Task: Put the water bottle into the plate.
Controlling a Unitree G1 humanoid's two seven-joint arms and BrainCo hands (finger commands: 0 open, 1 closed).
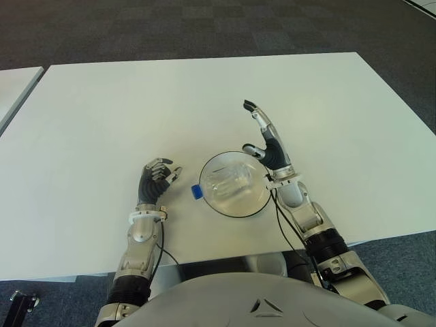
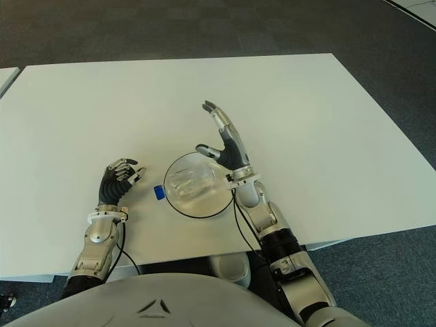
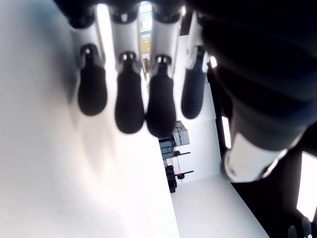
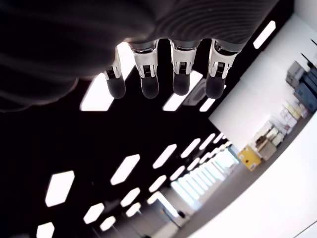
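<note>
So the right hand [image 1: 267, 139] is up off the table with its fingers [image 4: 148, 82] stretched out straight and flat, thumb sticking out toward the robot's left, nothing in it at all. It sits just at the right edge of the plate [image 1: 261, 204], with the thumb tip hanging over the rim and the fingertips pointing away from the robot toward the far side of the table. In its own wrist view you just get four straight fingers against ceiling lights, so yeah, totally empty palm. The water bottle [image 1: 228, 184] is a clear one lying on its side inside the plate, which looks like a shallow glass dish with a dark rim. The bottle's blue cap [image 1: 196, 192] pokes out over the plate's left rim, pointing toward the other hand. The left hand [image 1: 155, 179] shows just to the left of the plate, near that cap but not touching it, with fingers loosely curled and holding nothing; its wrist view shows the dark fingertips [image 3: 130, 106] bent in over the white table [image 1: 102, 122]. I can't tell for sure if they're actually pressing on the surface. Everything sits near the robot's edge of the table, and there's dark carpet floor [image 1: 204, 27] beyond the far edge.
</note>
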